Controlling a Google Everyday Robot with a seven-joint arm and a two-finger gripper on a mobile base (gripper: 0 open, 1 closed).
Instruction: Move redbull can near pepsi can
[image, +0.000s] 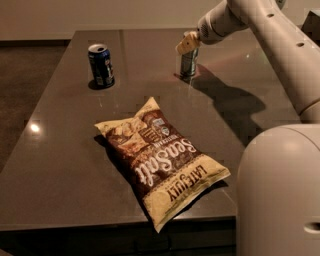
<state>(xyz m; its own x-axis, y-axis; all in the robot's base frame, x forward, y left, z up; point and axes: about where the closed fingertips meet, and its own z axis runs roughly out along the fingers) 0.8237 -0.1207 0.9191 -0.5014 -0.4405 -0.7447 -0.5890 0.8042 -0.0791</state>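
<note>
The redbull can (188, 64), slim and silver-grey, stands upright on the dark table (65, 145) at the back, right of centre. My gripper (188, 43) is at the can's top, reaching in from the upper right on the white arm, and it covers the can's upper part. The pepsi can (101, 65), shorter and dark blue with a silver rim, stands upright at the back left, well apart from the redbull can.
A large brown and cream chips bag (160, 161) lies flat in the middle of the table, reaching to the front edge. The robot's white body (280, 195) fills the lower right. The arm casts a shadow on the table to the right of the redbull can.
</note>
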